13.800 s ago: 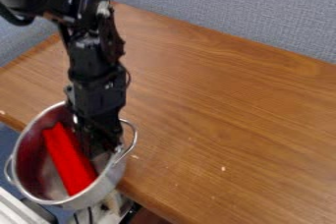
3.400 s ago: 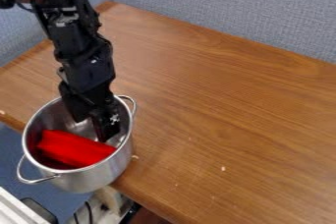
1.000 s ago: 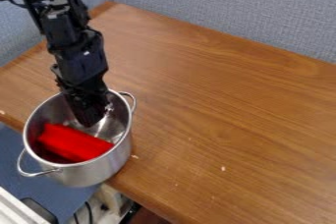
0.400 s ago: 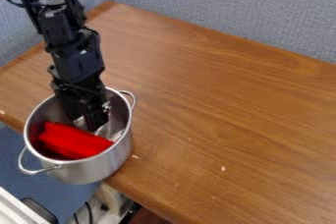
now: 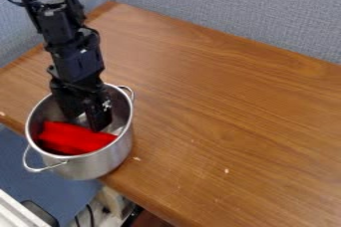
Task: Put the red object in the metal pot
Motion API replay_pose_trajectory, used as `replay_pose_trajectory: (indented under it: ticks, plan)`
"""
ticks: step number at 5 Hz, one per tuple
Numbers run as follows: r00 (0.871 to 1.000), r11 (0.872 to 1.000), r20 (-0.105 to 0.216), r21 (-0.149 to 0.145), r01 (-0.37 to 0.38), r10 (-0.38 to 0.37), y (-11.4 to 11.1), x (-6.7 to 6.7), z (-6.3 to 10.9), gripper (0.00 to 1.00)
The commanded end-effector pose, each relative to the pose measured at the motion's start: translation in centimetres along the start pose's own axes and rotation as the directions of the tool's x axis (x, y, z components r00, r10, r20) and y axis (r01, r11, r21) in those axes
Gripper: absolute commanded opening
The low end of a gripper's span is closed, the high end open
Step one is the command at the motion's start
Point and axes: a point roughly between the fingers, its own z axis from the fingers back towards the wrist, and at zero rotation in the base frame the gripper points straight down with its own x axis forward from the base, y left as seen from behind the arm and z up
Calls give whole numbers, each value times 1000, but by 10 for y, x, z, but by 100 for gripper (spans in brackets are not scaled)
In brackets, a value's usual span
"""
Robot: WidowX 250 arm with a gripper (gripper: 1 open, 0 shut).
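The metal pot [image 5: 96,159] stands near the table's front left edge, shiny, with a loop handle [image 5: 36,161] at its lower left. The red object [image 5: 67,138] lies inside it on the bottom, toward the left side. My black gripper [image 5: 92,118] points straight down into the pot, just right of and above the red object. Its fingers [image 5: 108,114] stand apart with nothing gripped between them. The right end of the red object is partly hidden behind the fingers.
The wooden table [image 5: 226,102] stretches to the right and back of the pot. Its front edge [image 5: 160,199] runs close beside the pot. A blue-grey wall [image 5: 253,7] rises behind. The black arm [image 5: 60,27] comes down from the upper left.
The fingers have spread apart inside the pot and the red object now lies loose on the bottom. The arm has moved up and to the left.
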Motion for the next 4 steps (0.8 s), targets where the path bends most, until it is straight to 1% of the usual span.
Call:
replay_pose_trajectory:
  ticks: [1,4]
  plan:
    - [999,1000,26,6,-28,28,7,3,5,100]
    - [999,999,4,-7,-50,50,9,1,4,100]
